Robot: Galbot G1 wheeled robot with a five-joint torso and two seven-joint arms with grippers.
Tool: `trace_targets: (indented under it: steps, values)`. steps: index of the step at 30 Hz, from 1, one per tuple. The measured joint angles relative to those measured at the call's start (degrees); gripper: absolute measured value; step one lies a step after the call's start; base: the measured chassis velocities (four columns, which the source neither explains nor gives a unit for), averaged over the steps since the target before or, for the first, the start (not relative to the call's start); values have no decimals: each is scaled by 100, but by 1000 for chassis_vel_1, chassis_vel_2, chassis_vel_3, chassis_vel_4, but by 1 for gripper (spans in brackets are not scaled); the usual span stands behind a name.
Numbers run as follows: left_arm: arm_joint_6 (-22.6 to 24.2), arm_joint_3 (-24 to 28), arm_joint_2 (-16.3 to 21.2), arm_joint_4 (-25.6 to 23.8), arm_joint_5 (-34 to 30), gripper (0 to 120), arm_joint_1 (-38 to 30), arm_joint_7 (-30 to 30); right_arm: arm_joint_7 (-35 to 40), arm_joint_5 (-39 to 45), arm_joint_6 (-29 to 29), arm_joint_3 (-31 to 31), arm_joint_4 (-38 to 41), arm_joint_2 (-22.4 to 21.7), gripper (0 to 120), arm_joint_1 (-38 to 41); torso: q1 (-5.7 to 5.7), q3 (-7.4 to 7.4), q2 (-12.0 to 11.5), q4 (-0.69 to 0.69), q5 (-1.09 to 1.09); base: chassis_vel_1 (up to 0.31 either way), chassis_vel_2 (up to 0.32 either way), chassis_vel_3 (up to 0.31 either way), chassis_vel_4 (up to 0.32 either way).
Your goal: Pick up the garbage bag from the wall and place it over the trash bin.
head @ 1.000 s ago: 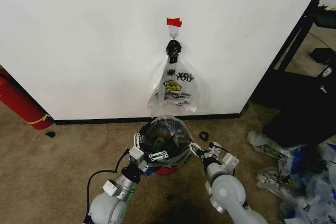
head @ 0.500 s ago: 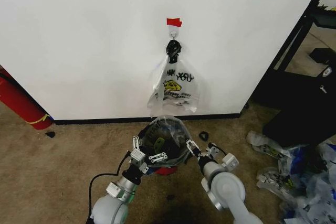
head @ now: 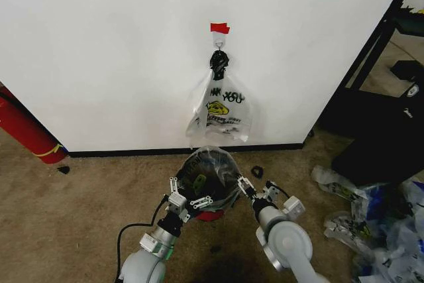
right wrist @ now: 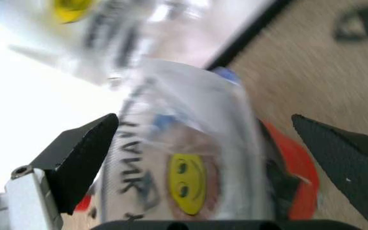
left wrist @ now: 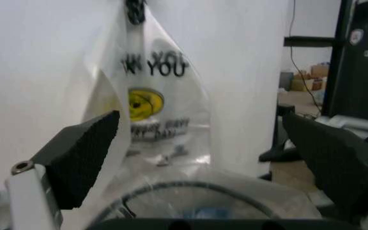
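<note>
The thin see-through garbage bag (head: 211,162) lies draped over the small black mesh trash bin (head: 207,187), which stands on the carpet below the white wall (head: 99,51). Blue patches and a yellow smiley print show in the plastic (right wrist: 190,143) in the right wrist view. My left gripper (head: 189,194) is open at the bin's left side, its fingers (left wrist: 82,153) spread wide with nothing between them. My right gripper (head: 246,189) is open at the bin's right side, close to the bag. A clear "THANK YOU" smiley bag (head: 222,107) hangs from the hook (head: 218,46) under red tape (head: 220,28).
A red cylinder (head: 23,130) leans at the wall's left end. A black rack (head: 384,97) stands to the right, with a pile of plastic bags (head: 377,223) on the carpet before it. A small black object (head: 257,171) lies just right of the bin.
Both forearms have shifted slightly inward below the bin. The grippers stay open at its sides and the bag stays draped over it.
</note>
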Motion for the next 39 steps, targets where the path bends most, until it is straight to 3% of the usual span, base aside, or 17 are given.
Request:
trace_targets:
  steps: [3,6,7,8,11,13,17,18,21,26,39]
  values:
    - [49,-52,-14,-190,-3,100,26,-240,-541,-1297,178,-87,189,-266,100,-146,0,0,0,0,0,0,0,0,0]
    - [157,-111,-91,-573,-1,100,113,-893,-1688,-3440,1728,-8,58,-517,100,-499,0,0,0,0,0,0,0,0,0]
    - [157,-111,-91,-573,-1,100,113,-893,-1688,-3440,1728,-8,58,-517,100,-499,0,0,0,0,0,0,0,0,0]
    - [199,-150,-111,-696,18,100,141,-1052,-2064,-4126,2407,163,-46,-520,100,-624,0,0,0,0,2,0,0,0,0]
    - [265,-326,-177,-993,28,100,164,-1353,-2718,-5856,3984,884,-140,-284,100,-980,0,0,0,-1,1,0,0,0,0]
    - [280,-530,-295,-1100,11,100,86,-1437,-2785,-6366,4508,1197,-14,22,100,-1294,0,0,0,0,2,0,0,0,0]
    - [287,-778,-432,-1126,-102,100,-32,-1472,-2629,-6515,4530,1410,196,464,100,-1743,0,0,0,-1,0,0,0,0,0]
    - [365,-874,-423,-1154,-335,100,-39,-1460,-2531,-6551,4466,1557,252,786,100,-1982,0,-1,0,-3,-1,0,0,0,0]
    - [448,-892,-258,-1201,-848,100,20,-1250,-2431,-6655,4447,1768,254,1148,100,-2103,0,0,0,-1,-1,0,0,0,0]
    - [653,-908,-83,-1258,-1044,100,-20,-878,-2365,-6865,4426,1911,315,1236,100,-2172,0,0,0,0,-1,0,0,0,0]
    - [721,-993,-71,-1238,-1091,100,210,-836,-2202,-6908,4705,1913,97,1337,100,-2181,0,0,0,0,-1,0,0,0,0]
